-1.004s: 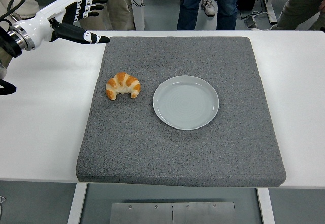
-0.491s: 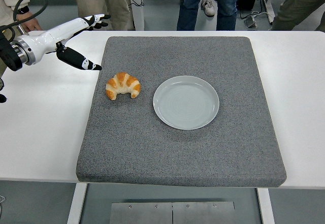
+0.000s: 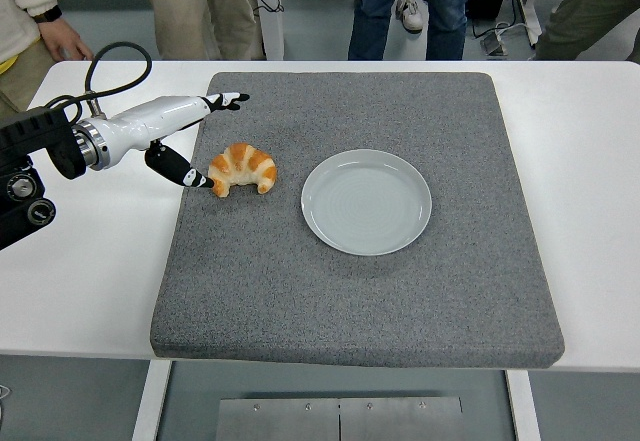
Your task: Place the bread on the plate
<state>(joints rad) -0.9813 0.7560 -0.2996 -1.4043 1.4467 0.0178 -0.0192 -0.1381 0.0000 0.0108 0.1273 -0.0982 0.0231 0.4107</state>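
Note:
A golden croissant [image 3: 243, 168] lies on the left part of the grey foam mat [image 3: 360, 291]. To its right sits a pale grey-blue round plate [image 3: 366, 201], with nothing on it. My left hand [image 3: 214, 141] reaches in from the left, white with black fingertips, and is open. Its fingers [image 3: 229, 100] stretch above and behind the croissant, while the thumb [image 3: 184, 173] points at the croissant's left tip, close to it. The croissant sits just beyond the thumb tip, not gripped. My right hand is out of sight.
The mat covers most of the white table [image 3: 90, 261]. Several people stand at the far edge: legs [image 3: 410, 6] at top centre, a person's hand [image 3: 70, 36] at top left. A black cable [image 3: 115, 61] loops over my left forearm.
My left arm has swung down and to the right, from the table's far left edge to the croissant. The hand is now near the croissant. Croissant and plate have stayed where they were.

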